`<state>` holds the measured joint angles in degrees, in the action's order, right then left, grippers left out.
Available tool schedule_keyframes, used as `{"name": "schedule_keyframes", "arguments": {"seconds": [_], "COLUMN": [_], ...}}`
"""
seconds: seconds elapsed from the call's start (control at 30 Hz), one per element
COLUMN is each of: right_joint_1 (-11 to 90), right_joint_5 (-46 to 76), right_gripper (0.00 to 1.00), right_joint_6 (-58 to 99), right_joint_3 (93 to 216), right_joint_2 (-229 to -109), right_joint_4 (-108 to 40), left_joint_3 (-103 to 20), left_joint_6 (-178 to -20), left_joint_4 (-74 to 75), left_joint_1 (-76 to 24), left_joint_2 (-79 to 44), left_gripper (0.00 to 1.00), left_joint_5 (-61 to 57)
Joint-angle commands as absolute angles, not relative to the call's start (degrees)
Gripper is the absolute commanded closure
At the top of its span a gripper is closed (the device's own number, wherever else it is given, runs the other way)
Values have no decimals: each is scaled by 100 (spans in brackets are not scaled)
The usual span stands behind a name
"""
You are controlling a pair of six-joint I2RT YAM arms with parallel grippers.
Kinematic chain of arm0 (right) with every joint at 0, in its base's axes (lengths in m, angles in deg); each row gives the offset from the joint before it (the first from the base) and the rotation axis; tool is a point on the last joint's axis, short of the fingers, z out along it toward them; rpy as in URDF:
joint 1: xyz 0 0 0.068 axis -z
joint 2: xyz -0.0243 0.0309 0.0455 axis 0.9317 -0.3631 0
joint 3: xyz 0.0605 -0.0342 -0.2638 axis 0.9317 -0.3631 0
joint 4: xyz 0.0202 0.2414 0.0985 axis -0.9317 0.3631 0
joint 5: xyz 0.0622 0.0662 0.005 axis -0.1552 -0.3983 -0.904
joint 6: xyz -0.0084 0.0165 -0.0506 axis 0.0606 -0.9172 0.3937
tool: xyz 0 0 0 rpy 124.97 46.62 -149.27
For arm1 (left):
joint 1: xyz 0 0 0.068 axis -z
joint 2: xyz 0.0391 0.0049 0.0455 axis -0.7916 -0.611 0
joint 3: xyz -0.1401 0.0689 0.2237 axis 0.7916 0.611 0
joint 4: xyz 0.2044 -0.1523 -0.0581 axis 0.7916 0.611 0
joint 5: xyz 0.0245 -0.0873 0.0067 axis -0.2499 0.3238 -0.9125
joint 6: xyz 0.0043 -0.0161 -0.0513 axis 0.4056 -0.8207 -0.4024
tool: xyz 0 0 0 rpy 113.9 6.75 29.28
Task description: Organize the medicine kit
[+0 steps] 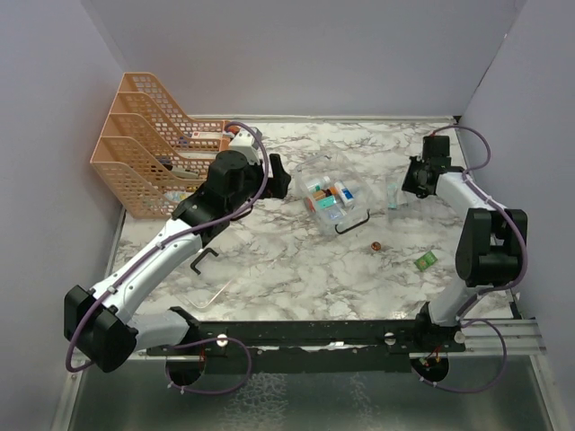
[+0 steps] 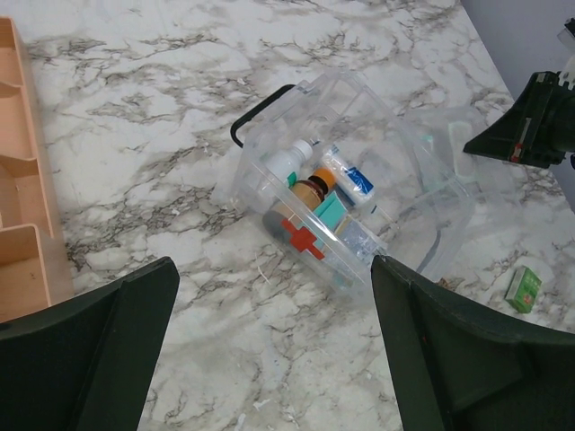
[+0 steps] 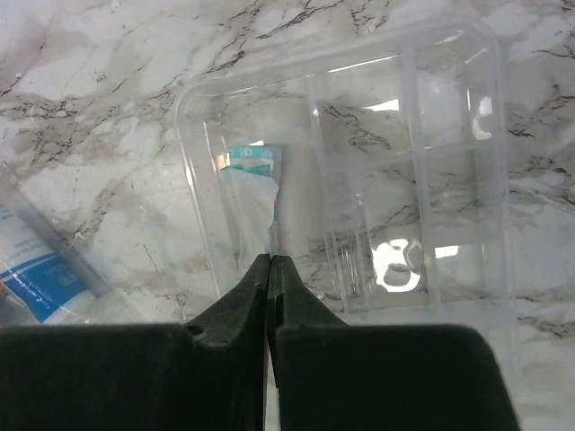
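The medicine kit (image 1: 334, 196) is a clear box with a black handle (image 2: 260, 109), lying mid-table. Inside it are a white bottle (image 2: 287, 162), a brown bottle (image 2: 310, 190) and a blue-and-white tube (image 2: 349, 175); the kit's wall has a red cross. My left gripper (image 2: 272, 265) hangs open above bare marble just left of the kit (image 2: 386, 135), with nothing between its fingers. My right gripper (image 3: 269, 260) is shut, pinching a white packet with a teal end (image 3: 254, 184). The packet hangs in a clear divided tray (image 3: 409, 162) right of the kit.
An orange mesh file rack (image 1: 148, 153) stands at the back left. A clear flat piece with a black handle (image 1: 205, 259) lies by the left arm. A small brown item (image 1: 375, 246) and a green packet (image 1: 426, 261) lie in front of the kit.
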<state>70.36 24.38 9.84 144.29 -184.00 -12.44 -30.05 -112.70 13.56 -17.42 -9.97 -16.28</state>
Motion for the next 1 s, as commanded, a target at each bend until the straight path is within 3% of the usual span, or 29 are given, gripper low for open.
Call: {"name": "schedule_keyframes", "arguments": {"seconds": [0.0,0.63,0.7,0.87,0.97], "right_joint_1": [7105,7117,7117,7117,7119], "right_joint_5": [1776,2359,2461,2438,2450], "right_gripper": [99,99,96,72,66], "right_joint_6": [1028,1051,1035,1009,1010], "right_joint_3": [14769,15464,15490,15532,15546], "right_joint_2": [-18777,-19598,-19645,-19457,-19226], "right_joint_4": [-1328,-173,-142,-149,-200], "left_joint_3": [-3316,-3304,-3296,-3311,-3316], "left_joint_6": [-10959,-10676,-10680,-10688,-10684], "left_joint_4": [1102,962,953,958,956], "left_joint_1": [-1786,-1815,-1815,-1814,-1815], "left_joint_2": [-1168,-1397,-1405,-1415,-1407], "left_gripper": [8,8,8,8,8], "left_joint_5": [-1943,-2078,-2077,-2074,-2081]}}
